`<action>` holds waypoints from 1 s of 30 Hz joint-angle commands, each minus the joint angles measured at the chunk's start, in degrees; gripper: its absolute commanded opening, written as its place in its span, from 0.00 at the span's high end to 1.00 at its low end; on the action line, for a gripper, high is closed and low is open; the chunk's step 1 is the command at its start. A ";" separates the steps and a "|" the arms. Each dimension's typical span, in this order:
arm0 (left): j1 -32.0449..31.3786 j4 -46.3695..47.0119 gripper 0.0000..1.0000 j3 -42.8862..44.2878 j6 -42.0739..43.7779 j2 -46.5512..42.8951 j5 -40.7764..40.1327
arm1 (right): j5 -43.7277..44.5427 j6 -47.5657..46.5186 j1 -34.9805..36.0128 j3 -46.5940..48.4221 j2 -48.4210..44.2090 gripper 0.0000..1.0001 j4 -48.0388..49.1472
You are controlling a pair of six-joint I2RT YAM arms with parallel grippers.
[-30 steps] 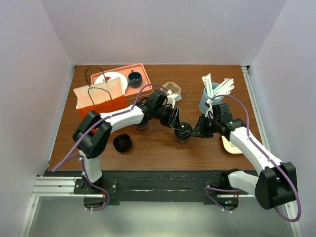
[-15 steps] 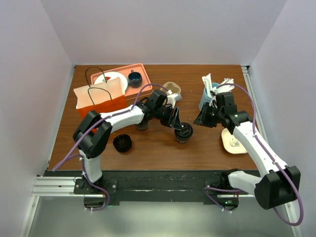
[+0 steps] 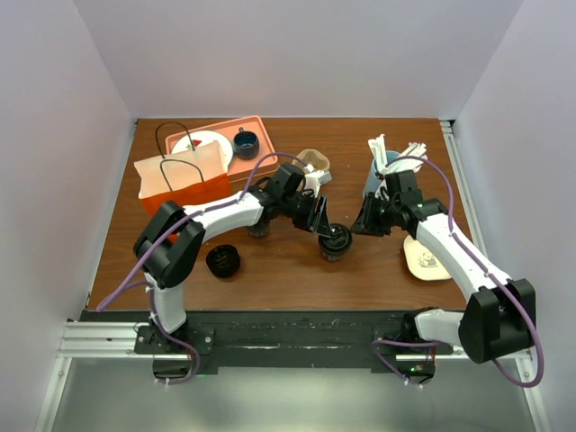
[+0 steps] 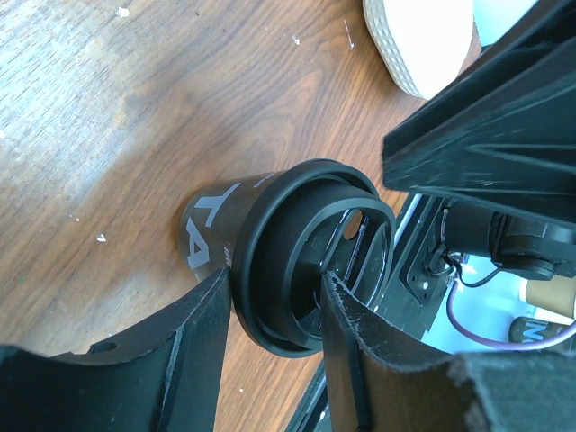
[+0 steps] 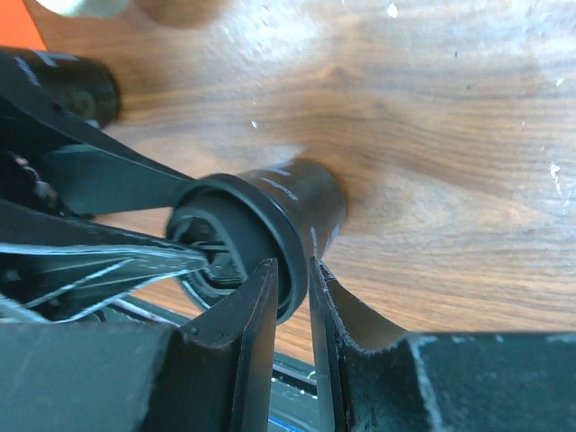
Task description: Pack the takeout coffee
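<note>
- top view: brown wooden table [image 3: 288, 274] boxed in by plain white walls, both arms reaching toward the middle.
- the coffee cup [image 3: 337, 241] stands upright on the table, black lid on, right of centre.
- the left pincer [image 3: 329, 236] is clamped on its lid's edge, one finger outside the rim, one over the top.
- the right pincer [image 3: 360, 225] hangs just beside the cup on its right, fingers drawn together.
- back left: an orange paper bag [image 3: 180, 184] stands against an orange tray [image 3: 261, 135]; the tray carries a white plate [image 3: 205, 148] and a small dark cup [image 3: 246, 141].
- a low black round piece [image 3: 223, 262] lies front left, well apart from the coffee cup.
- back right: a blue cup of white sticks [image 3: 382, 175]; a pale disc [image 3: 425, 259] lies near the right arm.
- left wrist view: the two fingers [image 4: 180, 360] pinch the lid's edge, one outside the rim [image 4: 270, 270], one over the top; grasping it, no doubt.
- white letters show on the cup's dark side, and a pale ribbed object [image 4: 418, 45] sits at the top edge.
- right wrist view: the fingers [image 5: 256, 315] sit nearly closed with a thin slit between them, nothing gripped.
- the cup [image 5: 306, 193] is just beyond their tips, lid toward the camera, with the left pincer's black fingers coming in from the left.
- a second dark cup [image 5: 72, 85] stands at the top left.
</note>
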 commanded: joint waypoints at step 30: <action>-0.76 -6.17 0.57 -6.24 3.70 6.21 -10.47 | 4.02 0.98 -0.28 -2.93 -2.06 0.77 -0.61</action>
